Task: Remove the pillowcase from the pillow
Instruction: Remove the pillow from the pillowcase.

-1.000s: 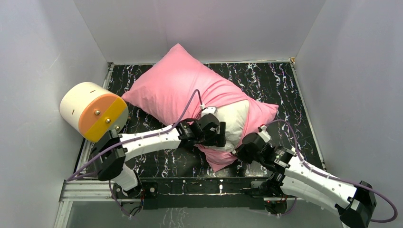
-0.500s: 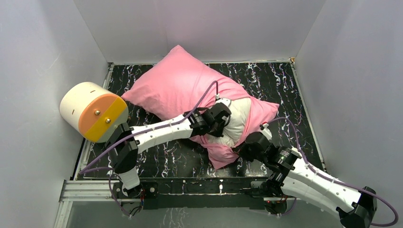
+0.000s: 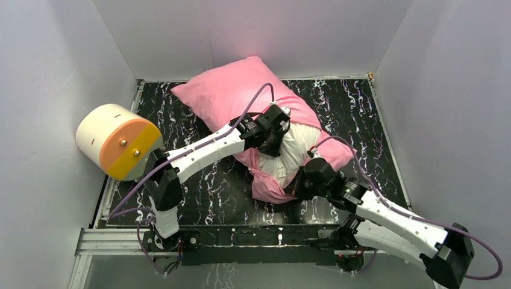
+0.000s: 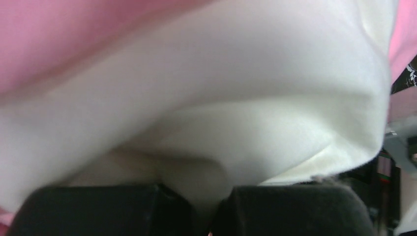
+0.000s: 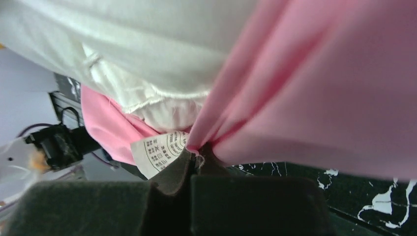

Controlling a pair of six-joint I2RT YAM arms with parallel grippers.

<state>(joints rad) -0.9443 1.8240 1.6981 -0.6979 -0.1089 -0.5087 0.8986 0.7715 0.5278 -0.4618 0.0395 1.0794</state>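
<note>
In the overhead view the pink pillowcase (image 3: 232, 96) lies in the upper middle of the frame on the black marbled table (image 3: 361, 108). It runs from the top centre down toward the lower middle, where its open end is bunched. The white pillow (image 3: 296, 153) bulges out of that opening near the centre. The left gripper (image 3: 276, 143) is pressed into the bare pillow; the left wrist view shows its dark pads (image 4: 98, 211) closed together on a fold of the white cloth (image 4: 246, 98). The right gripper (image 3: 296, 188), just below and right of centre, is clamped on the pillowcase hem, with pink fabric (image 5: 319, 98) and a printed label (image 5: 160, 152) pinched between its pads. A cream-and-orange cylinder (image 3: 117, 141) sits at the left edge.
</note>
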